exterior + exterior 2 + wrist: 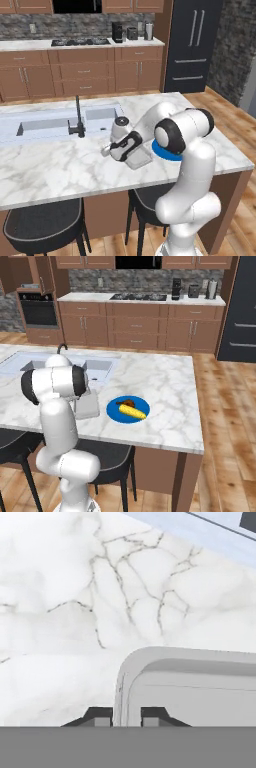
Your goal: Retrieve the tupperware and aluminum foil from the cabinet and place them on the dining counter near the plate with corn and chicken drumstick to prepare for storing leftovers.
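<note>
Left base view, desk: the large white grey-veined marble island desk (60,167) carries an inset white sink basin (45,126) with a black curved faucet (78,117).
Left base view, tray: the shallow pale grey translucent plastic tupperware tray (139,158) lies flat on the desk, just beside the small round bright blue plate (161,150), which the white arm mostly hides.
Left base view, claw: the claw (107,150) points down at the tray's left end.
Right base view, plate: the blue plate (128,409) holds a short yellow corn cob (132,413) and a small dark brown chicken drumstick (128,403), lying side by side.
Right base view, tray: the tupperware (89,405) sits between the arm and the plate, near the sink basin (97,369).
Hand view, claw: the two dark tips of the claw (126,717) straddle the raised rim of the tupperware (200,687), one tip outside and one inside, close to the rim; whether they pinch it I cannot tell.
Hand view, desk: veined marble (60,612) lies beyond the tray's rounded corner.
</note>
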{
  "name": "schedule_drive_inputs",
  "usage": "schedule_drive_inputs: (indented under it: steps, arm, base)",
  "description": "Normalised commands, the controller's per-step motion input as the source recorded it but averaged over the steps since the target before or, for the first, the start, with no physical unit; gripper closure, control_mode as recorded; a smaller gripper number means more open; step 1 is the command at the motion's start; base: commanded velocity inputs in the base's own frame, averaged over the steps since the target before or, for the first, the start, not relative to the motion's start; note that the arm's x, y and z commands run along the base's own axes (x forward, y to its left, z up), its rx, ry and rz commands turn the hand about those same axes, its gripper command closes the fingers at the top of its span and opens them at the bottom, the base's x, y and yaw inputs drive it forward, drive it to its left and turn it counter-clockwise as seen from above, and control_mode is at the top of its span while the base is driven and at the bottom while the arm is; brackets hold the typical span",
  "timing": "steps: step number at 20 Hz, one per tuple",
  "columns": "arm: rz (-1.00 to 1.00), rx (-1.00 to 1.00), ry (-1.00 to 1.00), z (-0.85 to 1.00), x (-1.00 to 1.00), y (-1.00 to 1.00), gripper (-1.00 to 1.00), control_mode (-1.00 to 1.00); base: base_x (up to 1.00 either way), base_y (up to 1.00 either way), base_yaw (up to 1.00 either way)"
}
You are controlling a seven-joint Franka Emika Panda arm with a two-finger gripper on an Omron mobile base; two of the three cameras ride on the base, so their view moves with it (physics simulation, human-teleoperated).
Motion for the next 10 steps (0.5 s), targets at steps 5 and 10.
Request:
schedule_drive_inputs:
  steps: [5, 10]
  arm:
    - [0.01, 0.05, -0.10, 0.08, 0.36, -0.16, -1.00, -1.00]
    - [0.01, 0.00, -0.04, 0.98, -0.23, -0.24, -1.00, -1.00]
  base:
    - [0.00, 0.00, 0.00]
    - [0.00, 0.00, 0.00]
